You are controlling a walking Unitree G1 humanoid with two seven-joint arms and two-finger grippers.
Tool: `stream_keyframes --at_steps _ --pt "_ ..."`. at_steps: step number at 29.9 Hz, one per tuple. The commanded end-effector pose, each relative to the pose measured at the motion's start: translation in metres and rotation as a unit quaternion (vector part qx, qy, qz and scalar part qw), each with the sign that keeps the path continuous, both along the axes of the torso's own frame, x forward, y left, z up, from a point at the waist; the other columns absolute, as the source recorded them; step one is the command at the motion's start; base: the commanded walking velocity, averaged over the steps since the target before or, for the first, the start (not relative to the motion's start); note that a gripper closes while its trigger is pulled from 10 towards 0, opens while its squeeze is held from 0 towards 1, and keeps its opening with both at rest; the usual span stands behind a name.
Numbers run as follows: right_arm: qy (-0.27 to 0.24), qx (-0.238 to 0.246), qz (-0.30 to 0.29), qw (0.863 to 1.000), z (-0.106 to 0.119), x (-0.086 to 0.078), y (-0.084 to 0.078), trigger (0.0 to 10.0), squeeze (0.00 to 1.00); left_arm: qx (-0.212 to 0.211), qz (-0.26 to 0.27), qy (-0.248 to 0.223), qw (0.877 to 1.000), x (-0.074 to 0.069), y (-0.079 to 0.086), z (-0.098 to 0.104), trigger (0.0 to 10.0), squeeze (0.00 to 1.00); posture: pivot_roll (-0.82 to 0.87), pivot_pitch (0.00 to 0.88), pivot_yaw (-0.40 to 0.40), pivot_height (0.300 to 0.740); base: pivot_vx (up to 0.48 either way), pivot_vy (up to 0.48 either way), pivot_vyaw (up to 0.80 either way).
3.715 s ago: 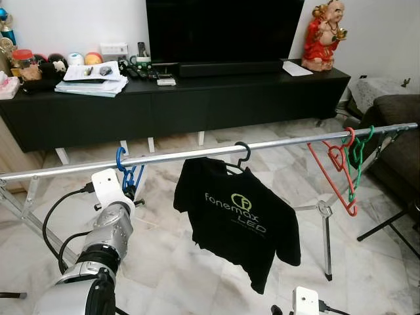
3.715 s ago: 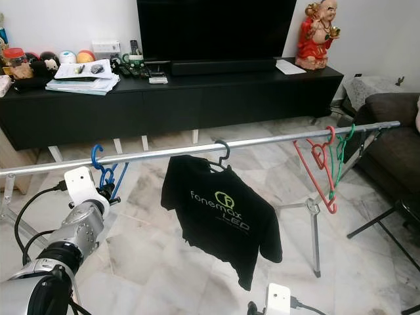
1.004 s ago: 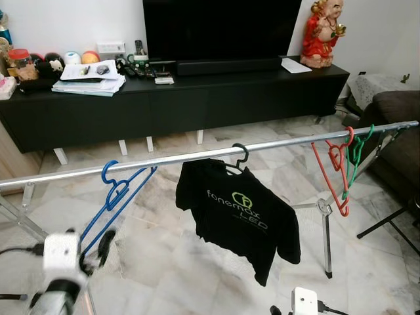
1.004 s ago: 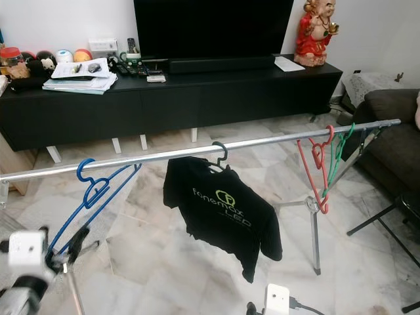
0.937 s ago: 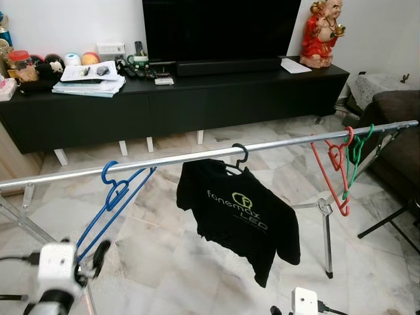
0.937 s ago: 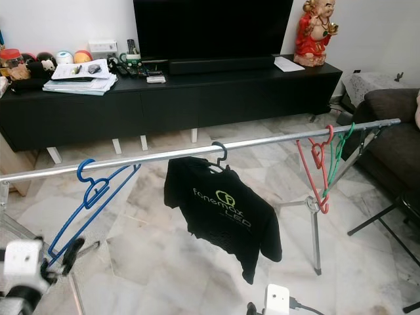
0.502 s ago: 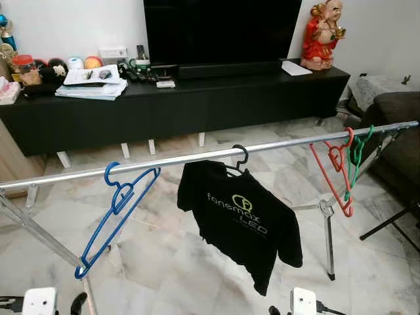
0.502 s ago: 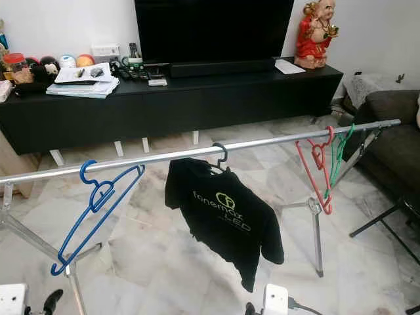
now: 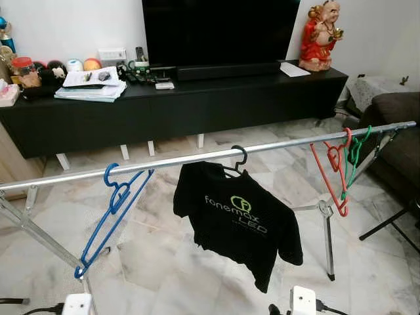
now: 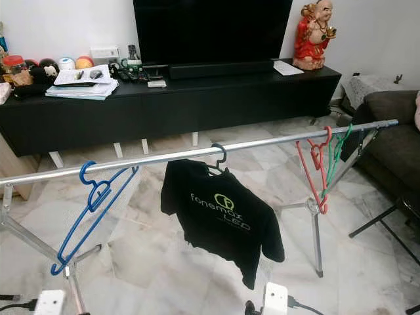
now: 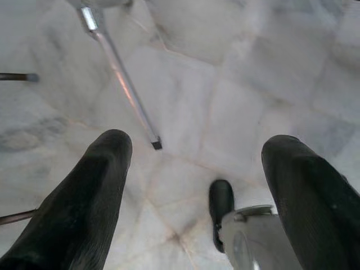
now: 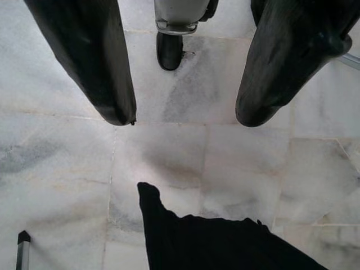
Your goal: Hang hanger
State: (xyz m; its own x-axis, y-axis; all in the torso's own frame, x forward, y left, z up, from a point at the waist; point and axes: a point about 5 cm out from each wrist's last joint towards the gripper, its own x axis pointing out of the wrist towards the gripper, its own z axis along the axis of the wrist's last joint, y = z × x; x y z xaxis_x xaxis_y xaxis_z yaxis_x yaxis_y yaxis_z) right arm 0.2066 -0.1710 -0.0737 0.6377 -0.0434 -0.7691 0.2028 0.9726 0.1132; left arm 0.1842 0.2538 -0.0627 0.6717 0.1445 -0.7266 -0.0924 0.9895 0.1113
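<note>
The blue hanger [image 9: 113, 213] hangs by its hook on the silver rail [image 9: 197, 156], well to the left of the black T-shirt [image 9: 237, 220], and it slants away from the rail with its lower corner swung out toward the rack's left leg [image 9: 39, 235]. That slant looks like the tilt of a bare hanger with nothing to weigh it level, so I judge the hanging itself done: the hook sits over the rail and nothing holds the hanger. The T-shirt keeps to the middle of the rail on its own dark hanger, and the red hanger [image 9: 330, 172] and green hanger [image 9: 356, 157] are bunched near the rail's right end, which leaves the stretch left of the T-shirt as the free spot for the blue one. Both arms are low, below the rail, and their white wrist housings are cut off at the lower edge of the head views. The left gripper [image 11: 197, 169] points down at the marble floor [image 9: 164, 262], its two black fingers spread wide with nothing between them; a thin metal rod crosses its view and I cannot say which part of the rack it is. The right gripper [image 12: 185, 112] also faces the floor with its fingers apart and empty, a corner of dark cloth showing beyond them, probably the T-shirt's hem.
</note>
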Motion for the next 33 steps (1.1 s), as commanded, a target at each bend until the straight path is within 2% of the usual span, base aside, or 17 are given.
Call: stream_keyframes --at_steps 1,4,9,17,33 --pt "-0.003 0.000 -0.006 1.000 0.001 0.002 -0.001 10.0 0.00 0.005 -0.005 0.004 1.000 0.002 -0.002 0.000 10.0 0.00 0.08 0.020 -0.021 0.740 0.000 -0.319 0.00" --pt "-0.004 0.000 -0.006 1.000 0.001 0.002 -0.001 10.0 0.00 0.001 -0.001 -0.002 1.000 0.006 -0.005 0.000 10.0 0.00 0.08 0.025 -0.022 0.740 0.000 -0.247 0.00" --pt "-0.004 0.000 -0.009 1.000 0.001 0.001 -0.001 10.0 0.00 0.002 0.001 0.026 1.000 -0.003 -0.007 -0.007 10.0 0.00 0.07 0.032 -0.017 0.740 0.000 -0.304 0.00" --pt "-0.003 0.000 -0.006 1.000 0.001 0.001 -0.001 10.0 0.00 0.002 0.011 0.038 0.999 -0.013 -0.004 -0.011 10.0 0.00 0.08 0.028 -0.018 0.740 0.000 -0.337 0.00" --pt "-0.004 0.000 -0.008 1.000 0.001 0.001 -0.001 10.0 0.00 0.002 0.006 0.047 0.999 -0.015 -0.004 -0.013 10.0 0.00 0.07 0.009 -0.010 0.740 0.000 -0.343 0.00"
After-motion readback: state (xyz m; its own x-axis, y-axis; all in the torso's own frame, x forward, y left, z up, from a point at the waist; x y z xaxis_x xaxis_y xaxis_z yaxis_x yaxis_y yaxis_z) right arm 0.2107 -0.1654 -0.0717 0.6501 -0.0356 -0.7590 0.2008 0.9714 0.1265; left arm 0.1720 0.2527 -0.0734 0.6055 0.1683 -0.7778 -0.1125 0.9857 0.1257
